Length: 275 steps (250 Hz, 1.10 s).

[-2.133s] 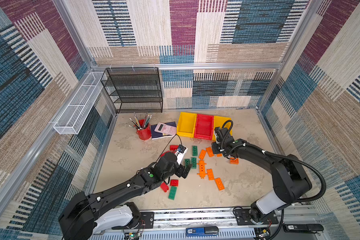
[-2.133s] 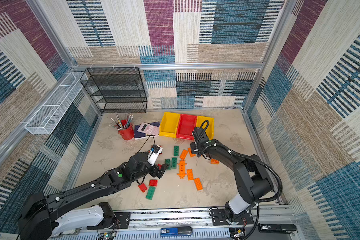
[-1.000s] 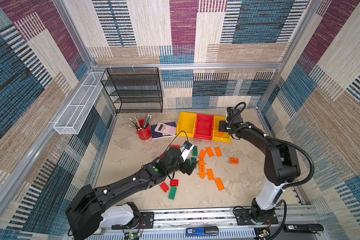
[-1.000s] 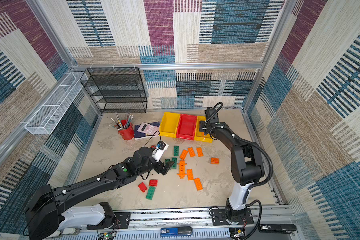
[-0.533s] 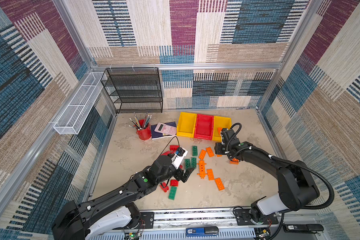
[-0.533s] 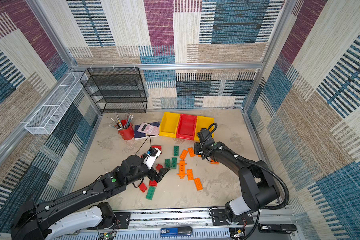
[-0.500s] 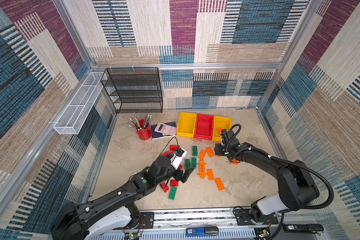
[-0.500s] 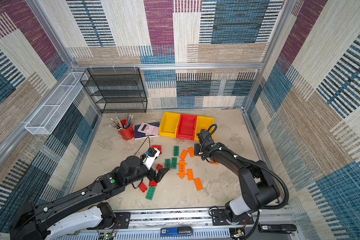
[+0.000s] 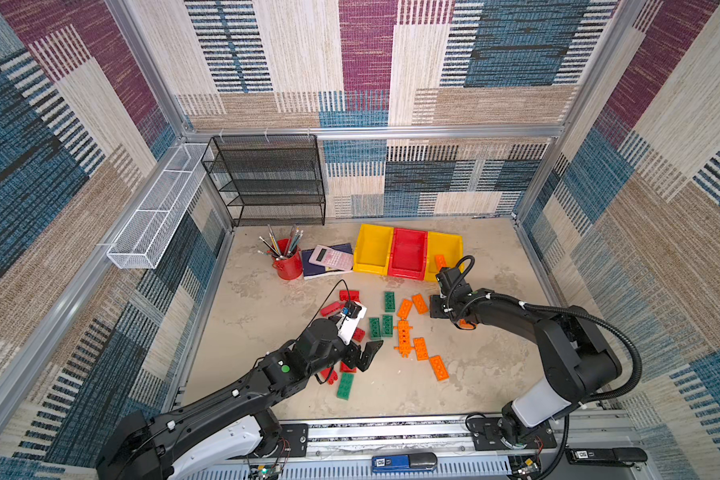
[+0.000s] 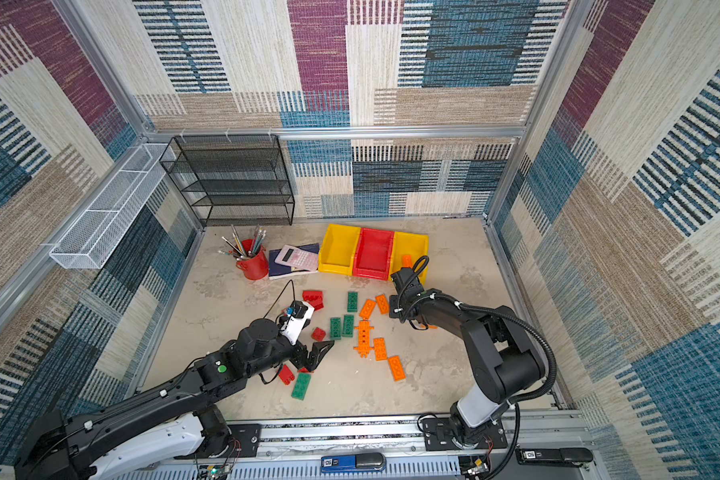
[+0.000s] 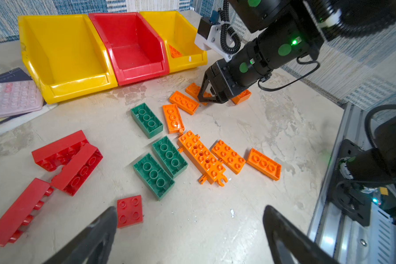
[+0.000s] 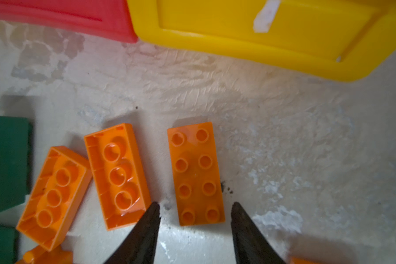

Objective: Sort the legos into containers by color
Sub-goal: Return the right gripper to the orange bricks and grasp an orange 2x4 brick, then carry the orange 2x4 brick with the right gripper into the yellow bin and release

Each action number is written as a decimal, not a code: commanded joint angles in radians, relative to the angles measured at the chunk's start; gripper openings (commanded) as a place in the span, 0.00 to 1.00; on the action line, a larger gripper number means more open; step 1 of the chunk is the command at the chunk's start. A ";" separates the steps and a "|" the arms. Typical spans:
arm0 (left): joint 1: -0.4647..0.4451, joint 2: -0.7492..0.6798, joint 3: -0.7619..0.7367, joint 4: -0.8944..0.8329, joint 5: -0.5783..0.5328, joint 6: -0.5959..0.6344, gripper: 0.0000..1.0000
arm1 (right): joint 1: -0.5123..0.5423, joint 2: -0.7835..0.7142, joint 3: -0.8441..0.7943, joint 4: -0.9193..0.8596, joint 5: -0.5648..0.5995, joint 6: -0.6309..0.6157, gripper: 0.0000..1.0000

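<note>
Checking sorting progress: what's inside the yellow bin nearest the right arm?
One orange brick lies in that yellow bin. Its own walls hide part of the floor, so more bricks there cannot be ruled out.

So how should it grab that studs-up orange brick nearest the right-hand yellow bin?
Probably by its two long sides, coming straight down from above. The orange brick lies flat, studs up, with a gap along each long side, and the open right end effector straddles its narrow width.

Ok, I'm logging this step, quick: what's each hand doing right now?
Left hand: open wide, empty.
Right hand: open, straddling the end of a stud-up orange brick, not gripping it yet.
</note>
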 commanded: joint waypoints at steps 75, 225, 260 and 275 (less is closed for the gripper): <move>0.001 0.103 0.091 0.020 0.040 -0.004 0.99 | 0.001 0.055 0.055 0.019 0.014 0.005 0.27; 0.001 0.079 0.140 0.000 -0.062 -0.009 0.99 | -0.128 0.082 0.393 -0.018 0.027 -0.111 0.29; 0.001 0.086 0.150 0.015 -0.083 -0.024 0.99 | -0.178 0.163 0.444 0.021 -0.033 -0.142 0.30; 0.001 0.094 0.155 0.015 -0.089 -0.031 0.99 | -0.187 0.206 0.474 0.029 -0.046 -0.152 0.30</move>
